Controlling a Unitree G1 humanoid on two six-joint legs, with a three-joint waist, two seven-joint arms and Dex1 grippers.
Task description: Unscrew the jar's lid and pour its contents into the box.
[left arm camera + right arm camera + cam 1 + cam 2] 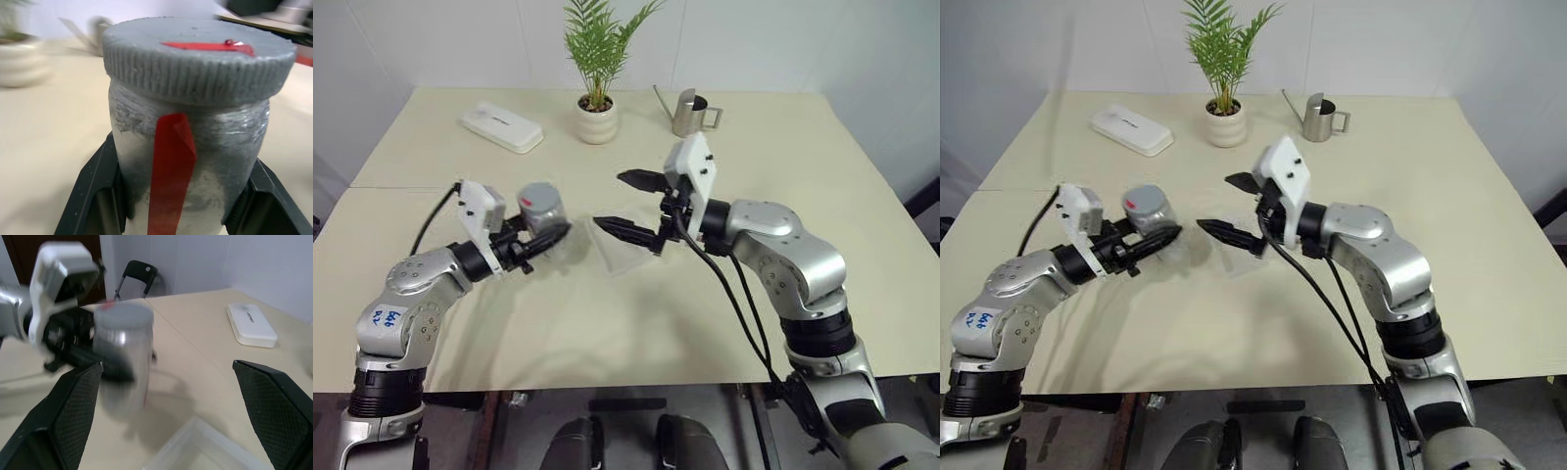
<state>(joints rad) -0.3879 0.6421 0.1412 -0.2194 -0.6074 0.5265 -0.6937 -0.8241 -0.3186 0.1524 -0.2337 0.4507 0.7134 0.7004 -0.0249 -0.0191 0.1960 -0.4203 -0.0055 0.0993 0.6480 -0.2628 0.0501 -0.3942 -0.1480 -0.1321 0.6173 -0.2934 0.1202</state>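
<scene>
Left of centre in the head view, the left gripper (546,238) is clamped on the jar (542,208), holding it upright off the table, probably so the right gripper (626,204), spread wide and empty, can reach the lid (198,56). Between them lies the box (628,247). The left wrist view adds the lid's ribbed edge and the jar's red strip.

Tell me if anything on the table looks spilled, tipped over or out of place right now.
Nothing stands out. The jar is upright in the left end effector with its lid on, and the box lies flat on the table, no spill visible.
</scene>
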